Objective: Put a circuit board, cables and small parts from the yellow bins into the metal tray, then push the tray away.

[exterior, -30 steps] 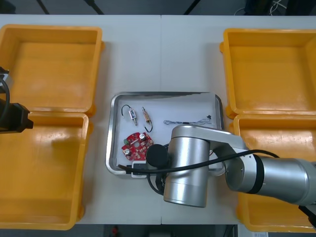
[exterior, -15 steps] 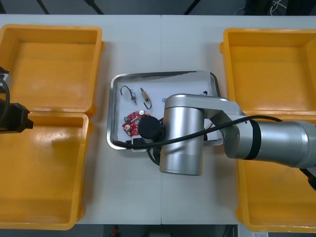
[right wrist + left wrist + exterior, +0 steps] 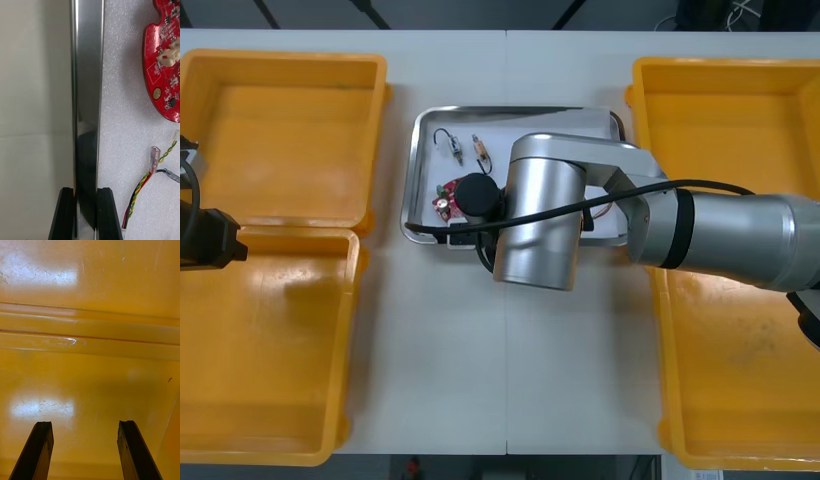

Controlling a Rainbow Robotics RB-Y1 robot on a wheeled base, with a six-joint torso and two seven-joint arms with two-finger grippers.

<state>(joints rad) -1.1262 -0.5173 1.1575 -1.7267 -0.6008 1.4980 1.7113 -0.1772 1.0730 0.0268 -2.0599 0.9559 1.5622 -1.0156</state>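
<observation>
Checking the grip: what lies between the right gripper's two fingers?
The metal tray rim, clamped by the right gripper, in the right wrist view. The left gripper hangs open over a yellow bin.

There were four yellow bins [image 3: 280, 140], two at the frame's left and two at its right; one metal tray [image 3: 520, 109] at upper centre; one round red circuit board [image 3: 165, 75]; two small metal parts [image 3: 450, 146]; and apparently one red and yellow cable [image 3: 139, 187], partly covered.

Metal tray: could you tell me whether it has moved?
Yes: the metal tray slid away across the table, now beside the far yellow bins, the right gripper shut on its rim.
</observation>
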